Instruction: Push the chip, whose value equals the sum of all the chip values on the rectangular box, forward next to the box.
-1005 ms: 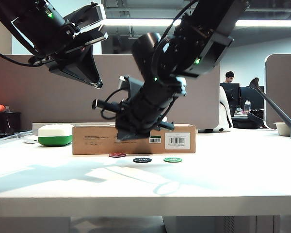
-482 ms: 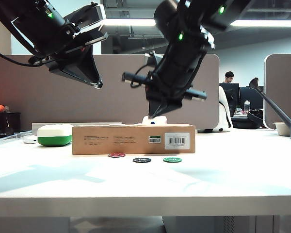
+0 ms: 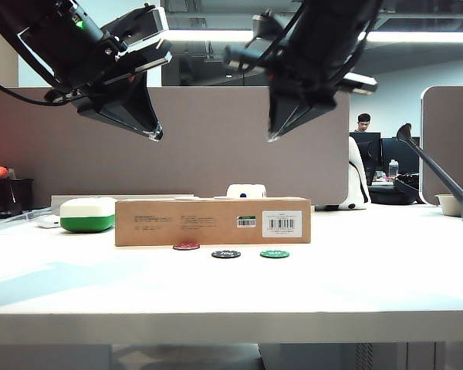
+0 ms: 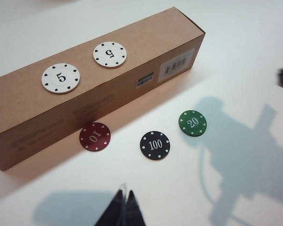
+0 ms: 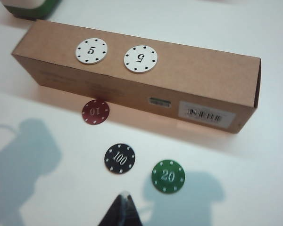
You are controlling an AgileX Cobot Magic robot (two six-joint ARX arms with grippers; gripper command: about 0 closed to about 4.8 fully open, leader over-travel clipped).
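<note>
red chip (image 5: 95, 112) beside box (image 5: 188, 80) | black chip (image 5: 119, 158), green chip (image 5: 168, 176) nearby | left end effector (image 4: 122, 212), right end effector (image 5: 122, 212) closed, aloft

Grey office partitions (image 3: 216, 139), ceiling striplights (image 3: 208, 35)

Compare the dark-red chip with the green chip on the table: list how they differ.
The dark-red chip is marked 10; the green chip is marked 20. The dark-red chip lies close beside the rectangular box, seemingly touching it; the green chip lies farther out on the table. In the exterior view the dark-red chip is leftmost of the three table chips and the green rightmost. Both lie flat, round, with pale edge marks.
</note>
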